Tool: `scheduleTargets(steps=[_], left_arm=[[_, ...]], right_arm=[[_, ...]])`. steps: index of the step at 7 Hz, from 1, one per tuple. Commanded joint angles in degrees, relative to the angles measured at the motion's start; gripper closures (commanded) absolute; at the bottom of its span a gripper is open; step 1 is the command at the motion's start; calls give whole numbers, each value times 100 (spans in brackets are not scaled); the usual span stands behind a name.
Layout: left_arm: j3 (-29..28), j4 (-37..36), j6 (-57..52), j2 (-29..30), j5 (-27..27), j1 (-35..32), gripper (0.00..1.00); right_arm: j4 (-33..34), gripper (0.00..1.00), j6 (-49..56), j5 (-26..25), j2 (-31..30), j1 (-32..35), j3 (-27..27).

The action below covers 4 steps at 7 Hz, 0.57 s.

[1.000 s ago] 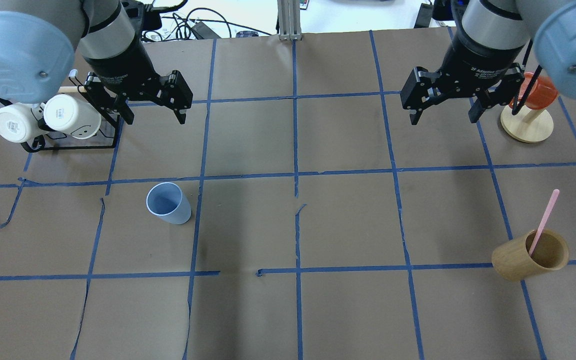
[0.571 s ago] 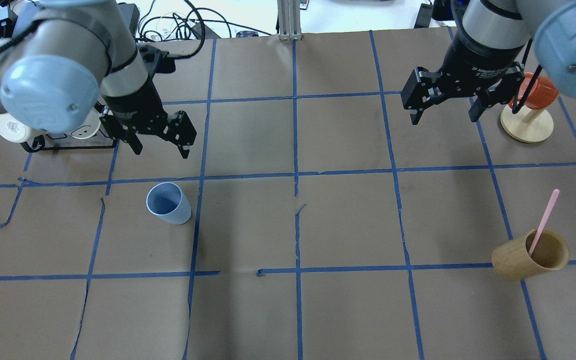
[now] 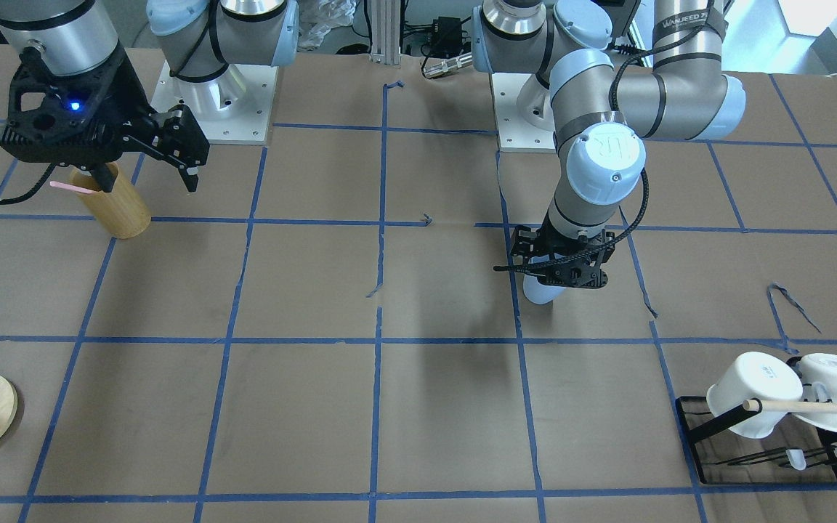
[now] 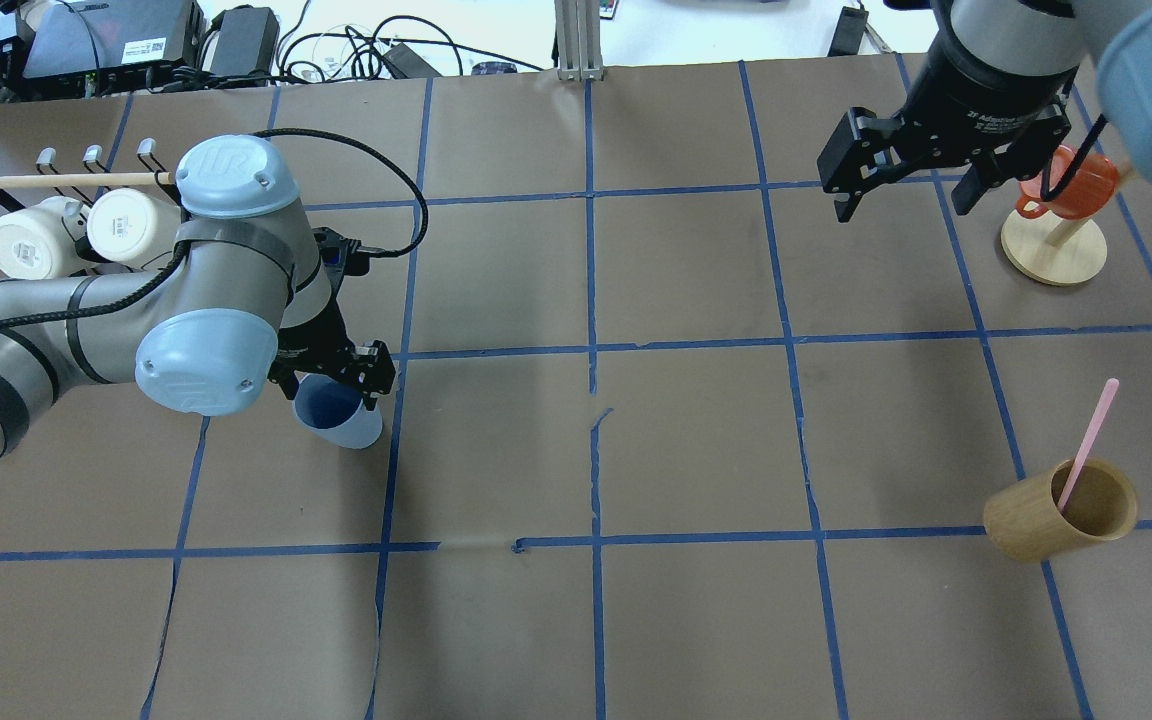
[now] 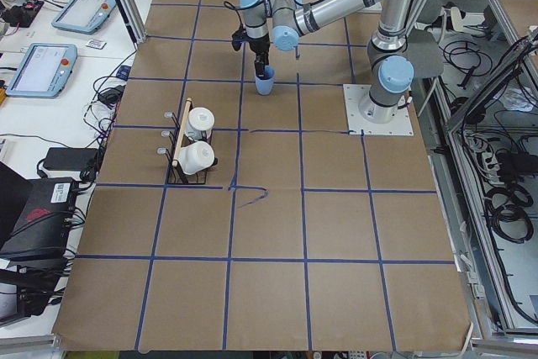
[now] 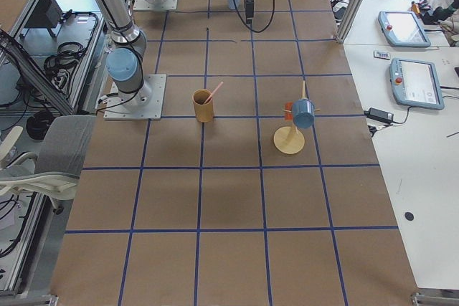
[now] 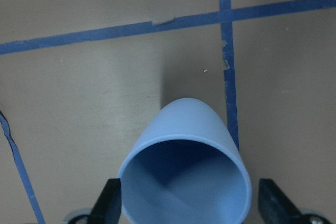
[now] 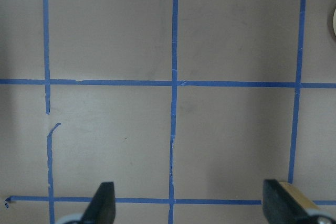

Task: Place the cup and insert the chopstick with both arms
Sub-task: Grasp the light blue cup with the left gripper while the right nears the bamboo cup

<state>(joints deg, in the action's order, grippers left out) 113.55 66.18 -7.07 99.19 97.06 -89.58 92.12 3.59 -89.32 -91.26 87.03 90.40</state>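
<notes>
Blue cup (image 7: 184,129) stands between the wide-spread fingers (image 7: 107,203) of your left gripper (image 7: 190,201), so you need to squeeze gently next.

Light-blue cup (image 4: 354,430), pale-pink chopstick (image 4: 1090,437), blue-gridded brown table (image 4: 696,440)
</notes>
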Motion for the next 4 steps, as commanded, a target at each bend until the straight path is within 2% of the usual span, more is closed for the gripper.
scheduleTargets(steps=[1,3,4], left_arm=[[18,-26,4,39,14,-24,15],[0,-35,-13,39,23,-24,20],[-8,-43,-13,39,23,-24,40]], right_arm=[[-114,0,507,38,12,-919,21],[-1042,0,1064,29,29,-1747,30],[-1569,0,1065,-49,12,-1864,30]])
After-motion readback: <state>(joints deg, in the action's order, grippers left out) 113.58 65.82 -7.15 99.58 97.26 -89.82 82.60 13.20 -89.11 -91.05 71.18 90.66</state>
